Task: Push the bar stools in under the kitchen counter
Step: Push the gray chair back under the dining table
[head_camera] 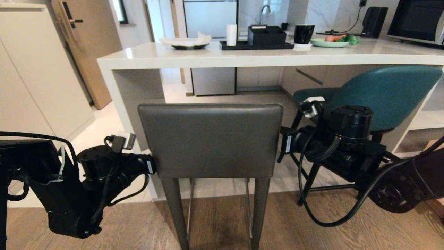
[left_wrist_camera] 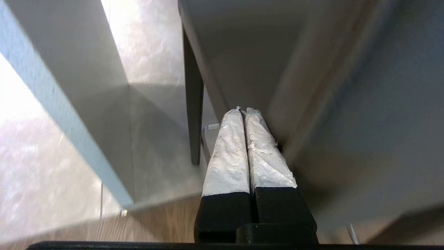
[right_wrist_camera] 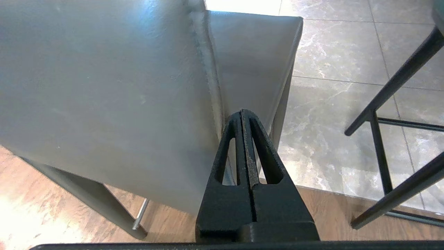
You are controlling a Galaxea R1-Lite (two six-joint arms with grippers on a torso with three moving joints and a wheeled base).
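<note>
The left gripper, fingers pressed shut on nothing, sat at the left edge of the grey leather stool with the low rectangular back. That stool stood square before the thick white stone-look kitchen counter, back toward the robot, long axis upright, seat not yet under. The right gripper, equally closed and empty, flanked its right edge. Best, I judged, to push evenly from both sides, low and straight. The teal curved-back stool waited rightward, angled.
</note>
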